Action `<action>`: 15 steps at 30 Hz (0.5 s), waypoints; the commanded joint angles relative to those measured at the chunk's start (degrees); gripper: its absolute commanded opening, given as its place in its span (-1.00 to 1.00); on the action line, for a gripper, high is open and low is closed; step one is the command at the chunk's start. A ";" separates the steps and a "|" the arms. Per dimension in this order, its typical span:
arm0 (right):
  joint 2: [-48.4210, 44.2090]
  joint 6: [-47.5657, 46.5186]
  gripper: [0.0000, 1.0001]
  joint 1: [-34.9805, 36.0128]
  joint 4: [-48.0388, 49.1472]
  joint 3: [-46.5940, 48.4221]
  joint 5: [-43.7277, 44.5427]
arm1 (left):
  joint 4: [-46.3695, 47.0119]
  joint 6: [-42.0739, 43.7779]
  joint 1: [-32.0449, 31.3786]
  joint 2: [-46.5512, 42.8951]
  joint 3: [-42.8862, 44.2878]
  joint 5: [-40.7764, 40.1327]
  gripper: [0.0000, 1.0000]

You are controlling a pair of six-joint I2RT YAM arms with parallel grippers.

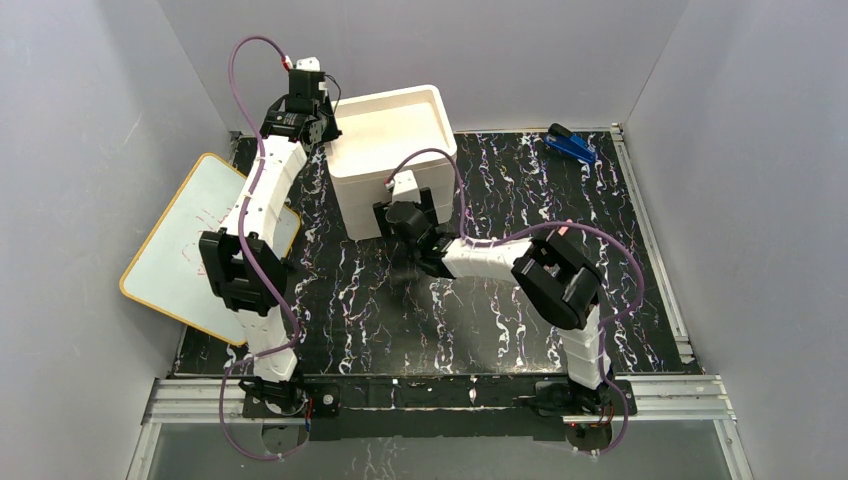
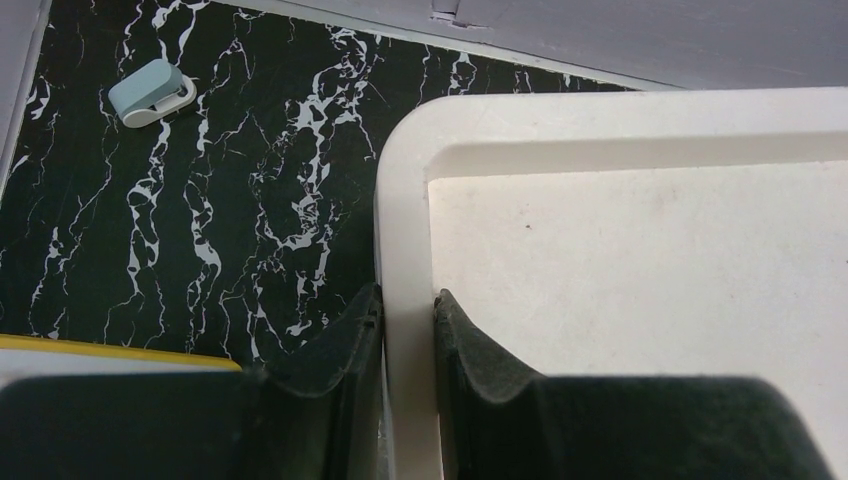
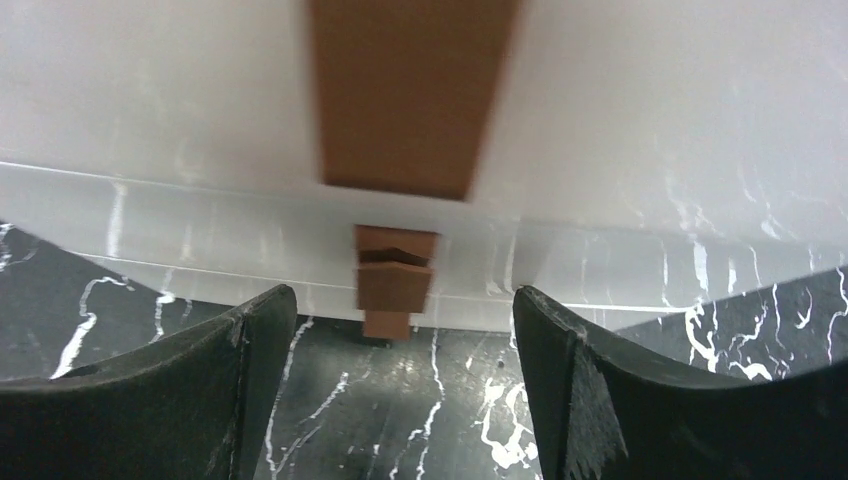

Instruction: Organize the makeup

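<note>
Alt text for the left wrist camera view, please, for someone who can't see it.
The left gripper is shut on the rim of a white bin, with a jaw on each side of the wall. Beside the bin is a black table with white veining, a small pale-green object near its far corner and a yellow-edged board at the bottom left.

The brown strip [image 3: 405, 90] on the white box [image 3: 650, 110] is blurred, cut off at top.
</note>
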 commanded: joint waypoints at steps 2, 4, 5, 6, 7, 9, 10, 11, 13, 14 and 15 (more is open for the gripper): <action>0.84 2.86 0.68 -2.73 7.63 -2.74 1.35 | -18.96 -0.51 -2.60 3.79 -2.19 7.94 -1.00; 1.28 3.39 0.64 -3.20 8.69 -3.41 0.52 | -18.96 -0.47 -2.60 3.81 -2.18 7.95 -1.00; 1.63 3.59 0.60 -3.41 9.03 -3.54 0.05 | -18.96 -0.54 -2.60 3.83 -2.18 8.04 -1.00; 1.93 3.91 0.57 -3.63 9.20 -3.56 -0.42 | -18.95 -0.48 -2.60 3.87 -2.18 8.05 -1.00; 2.30 4.21 0.55 -3.77 9.32 -3.52 -0.98 | -19.00 -0.49 -2.60 3.88 -2.18 7.97 -1.00; 3.07 4.68 0.45 -4.07 9.53 -3.35 -1.76 | -19.04 -0.43 -2.58 3.88 -2.16 7.90 -1.00; 3.47 5.03 0.42 -4.14 9.61 -3.24 -2.32 | -19.04 -0.39 -2.60 3.92 -2.14 7.88 -1.00; 3.78 5.27 0.41 -4.22 9.59 -2.97 -2.62 | -19.12 -0.34 -2.60 3.90 -2.10 7.81 -1.00; 4.87 5.79 0.35 -4.37 9.59 -2.42 -3.43 | -19.13 -0.30 -2.60 3.93 -2.09 7.78 -1.00; 5.22 5.96 0.30 -4.33 9.61 -2.08 -3.65 | -19.13 -0.24 -2.60 4.01 -2.05 7.79 -1.00; 5.60 6.15 0.26 -4.33 9.67 -1.84 -3.88 | -19.11 -0.21 -2.60 3.97 -2.09 7.74 -1.00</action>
